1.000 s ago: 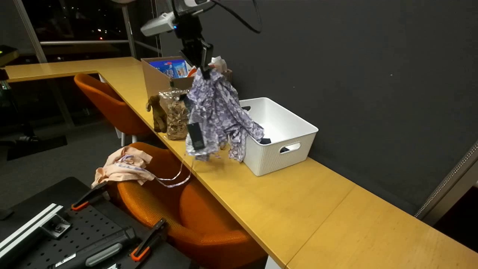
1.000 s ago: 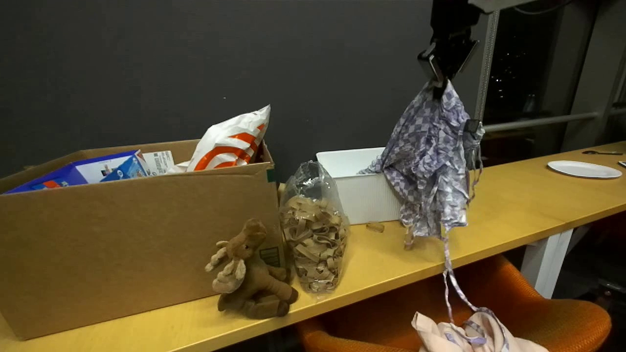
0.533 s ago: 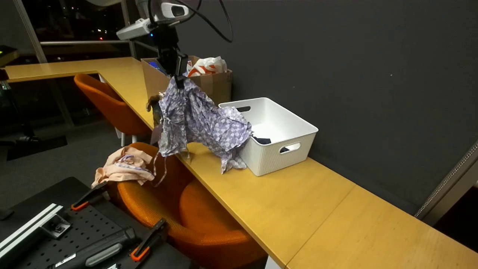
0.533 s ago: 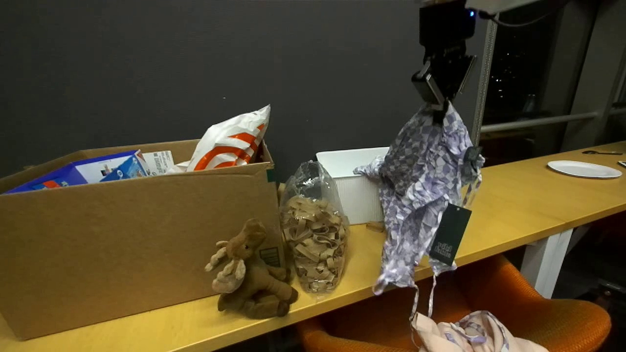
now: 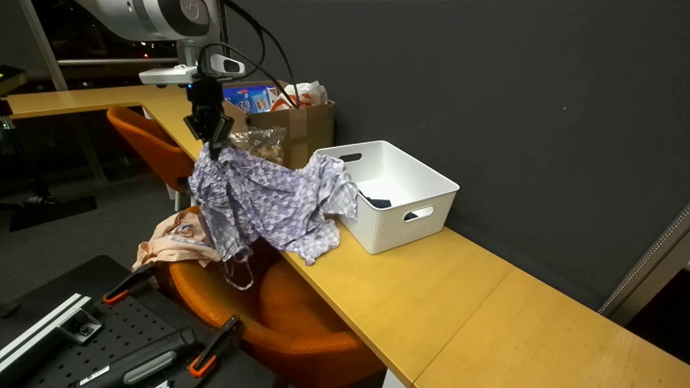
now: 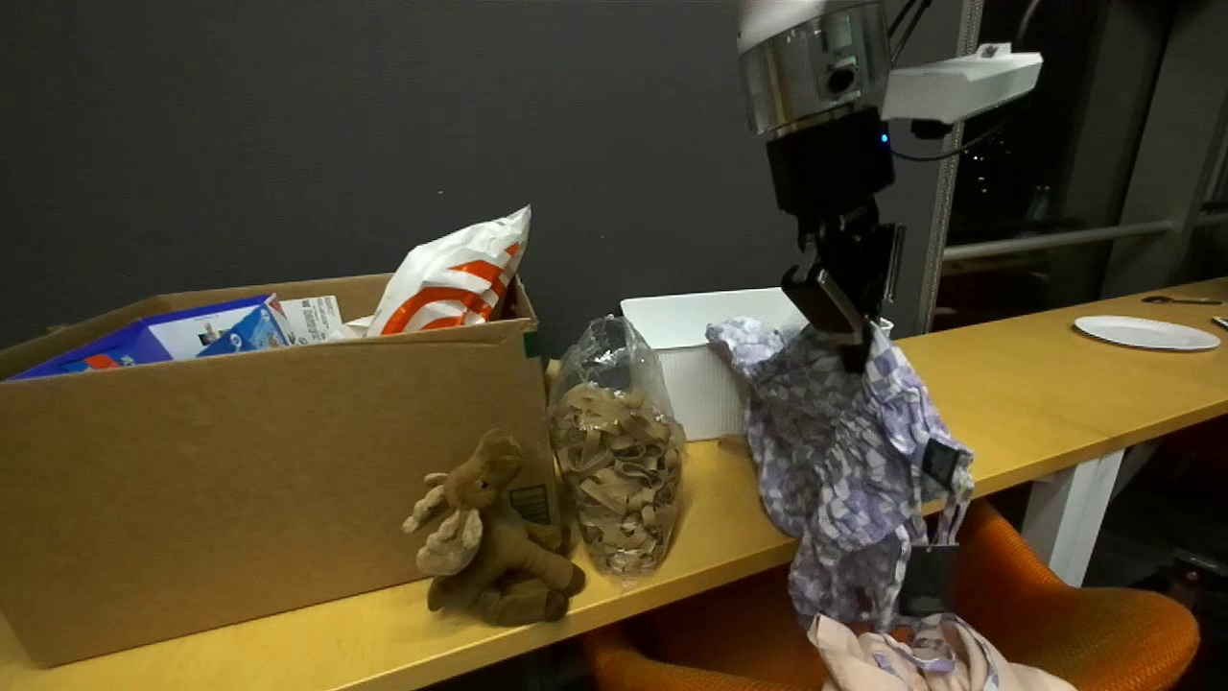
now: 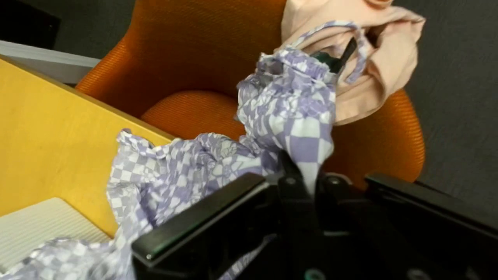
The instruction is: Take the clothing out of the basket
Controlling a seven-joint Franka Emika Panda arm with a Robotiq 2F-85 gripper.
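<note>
A purple-and-white checkered garment (image 5: 280, 205) hangs from my gripper (image 5: 214, 152), which is shut on a pinched fold of it. In the wrist view the fold of the garment (image 7: 307, 132) runs up between the fingers. The cloth spreads across the table edge, its lower part hanging over the orange chair. Its far end overlaps the side of the white basket (image 5: 399, 231); whether it touches the rim I cannot tell. A dark item (image 5: 380, 203) lies inside the basket. In an exterior view a dark tag (image 6: 929, 579) dangles from the garment.
Peach cloth (image 5: 178, 240) drapes over the orange chair (image 5: 302, 323) beside the table. A cardboard box (image 6: 288, 480), a clear bag of brown strips (image 6: 619, 480) and a plush moose (image 6: 504, 547) stand along the table. A white plate (image 6: 1146, 332) lies farther off.
My gripper has moved lower and away from the basket toward the chair, still shut on the garment. The cloth has been pulled along and now reaches down to the chair and peach cloth.
</note>
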